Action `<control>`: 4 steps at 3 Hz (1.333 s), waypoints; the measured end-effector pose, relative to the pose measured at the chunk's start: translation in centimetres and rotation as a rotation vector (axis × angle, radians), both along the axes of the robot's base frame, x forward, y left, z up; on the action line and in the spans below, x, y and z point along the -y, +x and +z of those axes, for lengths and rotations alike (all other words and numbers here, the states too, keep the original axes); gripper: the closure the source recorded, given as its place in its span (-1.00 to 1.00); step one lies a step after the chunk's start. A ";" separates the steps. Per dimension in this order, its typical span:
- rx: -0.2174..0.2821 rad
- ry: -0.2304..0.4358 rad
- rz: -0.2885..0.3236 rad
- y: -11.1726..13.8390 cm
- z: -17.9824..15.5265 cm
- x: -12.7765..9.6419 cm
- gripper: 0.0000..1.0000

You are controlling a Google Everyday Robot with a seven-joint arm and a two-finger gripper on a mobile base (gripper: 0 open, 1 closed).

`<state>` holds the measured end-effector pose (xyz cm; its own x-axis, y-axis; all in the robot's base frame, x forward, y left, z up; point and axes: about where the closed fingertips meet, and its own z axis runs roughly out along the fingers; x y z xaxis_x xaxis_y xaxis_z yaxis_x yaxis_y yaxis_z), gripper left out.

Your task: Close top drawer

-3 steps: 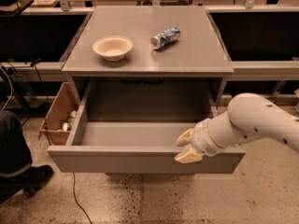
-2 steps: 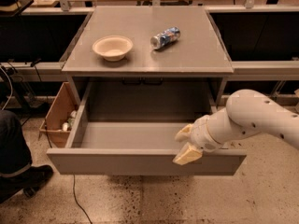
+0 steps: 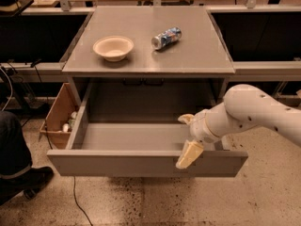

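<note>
The top drawer (image 3: 141, 163) of the grey cabinet is pulled far out, and its inside looks empty. Its plain flat front panel faces the camera. My gripper (image 3: 187, 138) is on a white arm that comes in from the right, at the right part of the drawer's front. It is open. One beige finger (image 3: 186, 119) reaches over the inside of the drawer and the other finger (image 3: 189, 155) hangs in front of the front panel, so the fingers stand on either side of the panel's top edge.
On the cabinet top (image 3: 197, 55) stand a beige bowl (image 3: 113, 47) and a lying can (image 3: 166, 37). A wooden box (image 3: 59, 117) with small items sits on the floor at the left. A person's dark leg and shoe (image 3: 19, 171) are at the far left.
The gripper's fingers have spread wider; the upper one now reaches farther over the drawer's inside. The drawer looks about as far out as before.
</note>
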<state>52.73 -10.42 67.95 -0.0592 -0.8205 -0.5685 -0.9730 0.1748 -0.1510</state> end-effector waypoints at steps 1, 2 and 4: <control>0.002 0.006 -0.001 0.4 0.0 -0.1 -0.01; 0.002 0.006 -0.001 0.3 0.4 -0.1 0.46; 0.024 0.006 0.012 2.1 0.3 -0.6 1.00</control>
<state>54.86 -9.83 68.25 -0.0355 -0.8179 -0.5743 -0.9711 0.1640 -0.1735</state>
